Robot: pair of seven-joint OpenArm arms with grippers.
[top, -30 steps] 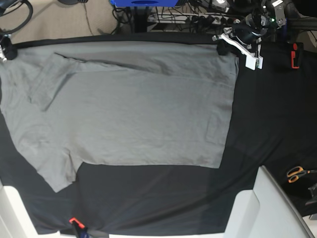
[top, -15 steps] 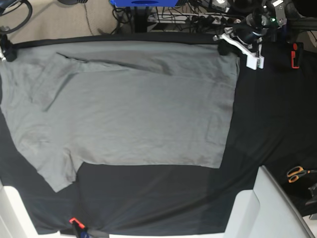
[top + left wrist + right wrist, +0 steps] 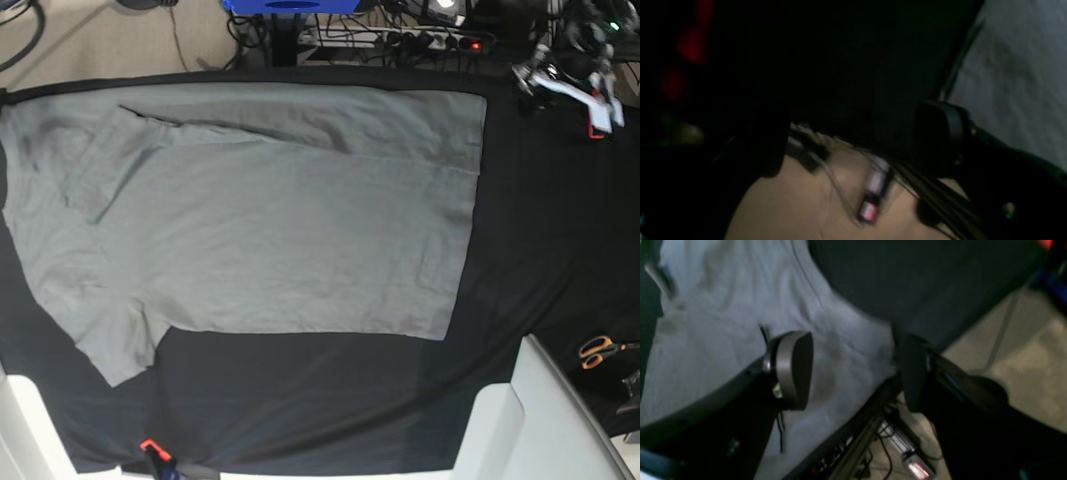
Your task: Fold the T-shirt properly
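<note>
The grey T-shirt (image 3: 270, 210) lies spread flat on the black cloth (image 3: 540, 250), hem to the right and sleeves to the left, with a long fold along its far edge. My left gripper (image 3: 565, 82) hovers off the shirt's far right corner. In the blurred left wrist view it (image 3: 853, 140) is open and empty, with the T-shirt (image 3: 1023, 76) off to one side. My right gripper (image 3: 853, 373) is open over the T-shirt (image 3: 716, 326) at the table's edge, holding nothing. The base view does not show the right gripper.
Orange-handled scissors (image 3: 598, 350) lie at the right edge. A red clamp (image 3: 150, 446) grips the cloth at the front, and a white surface (image 3: 560, 420) fills the front right corner. Cables and a power strip (image 3: 410, 38) run behind the table.
Both grippers have opened and let go of the shirt's far edge. The left arm drew back to the right, and the right gripper left the base view. The far right corner now lies flat.
</note>
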